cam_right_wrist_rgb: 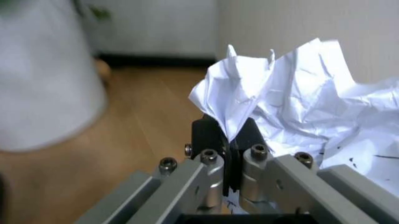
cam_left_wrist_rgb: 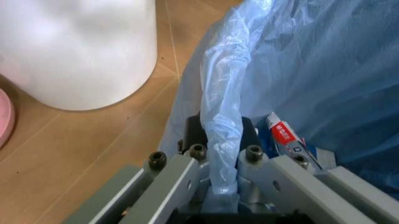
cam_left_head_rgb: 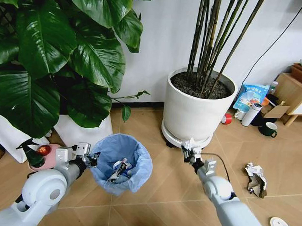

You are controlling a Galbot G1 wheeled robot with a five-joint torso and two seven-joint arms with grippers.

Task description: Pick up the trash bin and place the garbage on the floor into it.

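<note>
Currently: left gripper (cam_left_head_rgb: 92, 159), lower left, pinched on trash bin (cam_left_head_rgb: 122, 162) liner rim; right gripper (cam_left_head_rgb: 190, 149), centre, arm extended forward, clamping crumpled paper wad (cam_right_wrist_rgb: 293, 116).

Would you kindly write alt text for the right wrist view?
The right gripper is shut on a crumpled white paper wad, pinched between its dark fingertips, above the tan wooden floor. A large white plant pot stands blurred beside it.

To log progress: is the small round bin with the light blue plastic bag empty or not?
Not empty: the blue-lined round bin already holds several wrappers at its bottom.
</note>
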